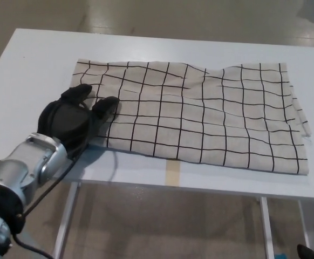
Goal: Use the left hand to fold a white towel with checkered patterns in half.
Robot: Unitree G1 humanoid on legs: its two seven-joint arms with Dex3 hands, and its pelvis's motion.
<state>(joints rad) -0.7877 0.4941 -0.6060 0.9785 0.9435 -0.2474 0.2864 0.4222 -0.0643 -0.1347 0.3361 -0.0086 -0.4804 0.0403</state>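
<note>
Towel (200, 116): white with black check, spread flat on the white table (33, 59), long axis running 9 to 3 o'clock, slightly rippled along the far edge. Its near edge runs close to the table's near edge; its right edge is uneven, showing layered hems. The table's right side is cut off by the frame; bare surface lies open at 9 and 12 o'clock of the towel. Left hand (76, 116) rests on the towel's near-left corner, fingers (107, 105) apart and lying on the cloth, gripping nothing visible; the corner beneath the palm is hidden. Thumb position hard to make out. Right hand out of frame except for a dark fingertip at the bottom right corner.
</note>
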